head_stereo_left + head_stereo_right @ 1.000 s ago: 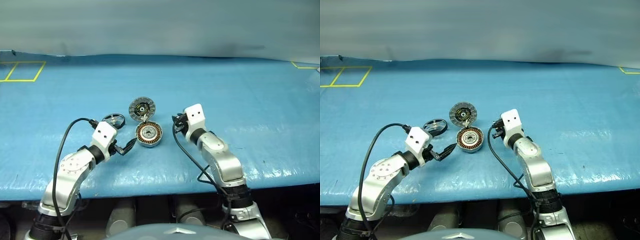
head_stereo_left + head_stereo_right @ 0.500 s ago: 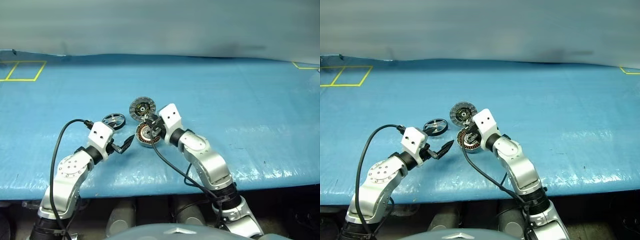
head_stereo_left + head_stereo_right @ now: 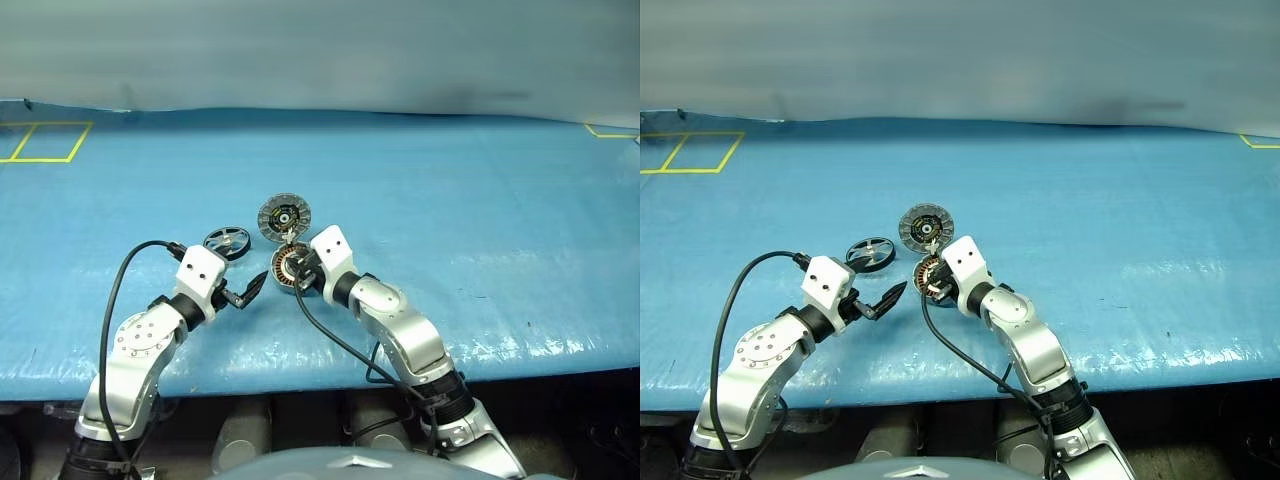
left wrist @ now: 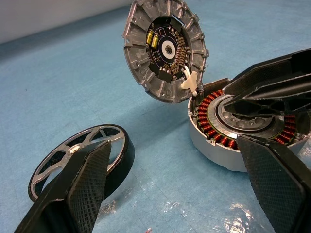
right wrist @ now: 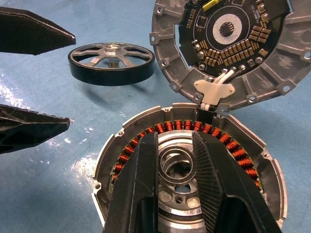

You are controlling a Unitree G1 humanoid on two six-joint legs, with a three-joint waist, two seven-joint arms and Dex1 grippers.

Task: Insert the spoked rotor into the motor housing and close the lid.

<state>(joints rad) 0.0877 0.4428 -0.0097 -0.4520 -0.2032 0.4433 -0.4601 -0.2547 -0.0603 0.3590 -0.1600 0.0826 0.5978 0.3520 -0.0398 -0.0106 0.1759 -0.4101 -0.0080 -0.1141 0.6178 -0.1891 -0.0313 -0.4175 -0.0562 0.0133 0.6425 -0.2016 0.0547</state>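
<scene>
The motor housing (image 5: 112,160), a round grey case ringed with copper windings, lies on the blue table. Its lid (image 5: 228,43) stands open behind it, ribs and dark centre showing. The spoked rotor (image 3: 227,241) lies flat on the table just left of the housing, with nothing gripping it. My right gripper (image 5: 175,141) reaches over the housing's pale centre. Its fingers (image 5: 141,184) are narrowly parted with the centre ring showing in the gap, and I cannot tell whether they touch it. My left gripper (image 3: 254,289) hangs wide open, low over the table, near the rotor and left of the housing, and holds nothing.
A blue sheet (image 3: 480,220) covers the table, and its front edge runs just below my arms. Yellow tape marks (image 3: 45,142) lie at the far left and far right corners. A grey wall rises behind the table.
My right arm has swung left from beside the housing, and its gripper now reaches over the housing's centre. The left gripper, rotor, housing and lid have stayed where they were.
</scene>
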